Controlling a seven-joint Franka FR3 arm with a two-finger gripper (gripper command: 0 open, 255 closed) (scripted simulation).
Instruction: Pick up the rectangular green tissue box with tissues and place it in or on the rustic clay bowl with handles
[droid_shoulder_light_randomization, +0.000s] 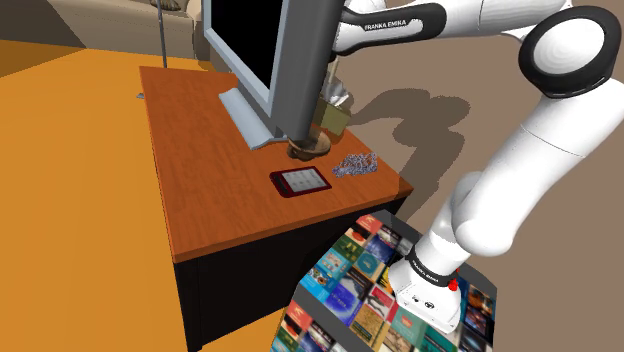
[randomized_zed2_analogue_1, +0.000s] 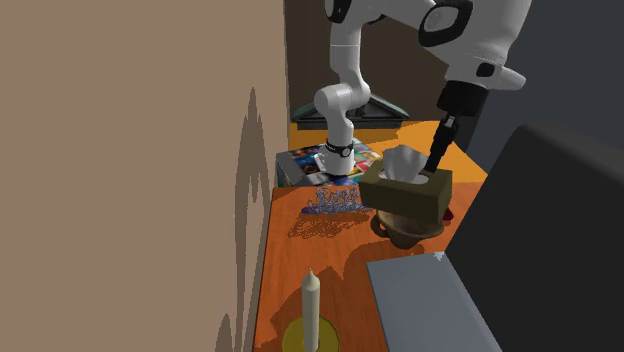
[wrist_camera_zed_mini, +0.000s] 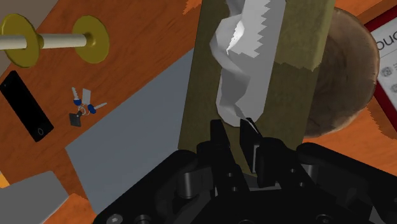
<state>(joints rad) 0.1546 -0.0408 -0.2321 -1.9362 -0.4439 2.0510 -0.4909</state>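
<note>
Pinching the tissue box (randomized_zed2_analogue_1: 405, 190) at one short end, the gripper (wrist_camera_zed_mini: 232, 127) is keeping its two black fingers drawn close together, with only a narrow strip of the box top between them, just past the tip of the white tissue (wrist_camera_zed_mini: 245, 70). I am reading that as a grasp, though the contact itself is hard to make out.

The box is lying flat, olive-green, and in the second exterior view it is sitting across the top of the bowl (wrist_camera_zed_mini: 337, 89), touching the rim or hovering just above it; which of the two I cannot tell. Its long axis is running straight away from the fingers in the wrist view, so the grip is falling well off the box's middle. The bowl's hollow is showing beside and beneath the far half of the box, not under the gripper.

That offset is what the coming move is depending on: letting go looks reasonable only if the box's middle is resting over the bowl, since an end-held box could tip toward the table (droid_shoulder_light_randomization: 230, 200) and the red tablet (droid_shoulder_light_randomization: 300, 181) just beside the bowl.
</note>
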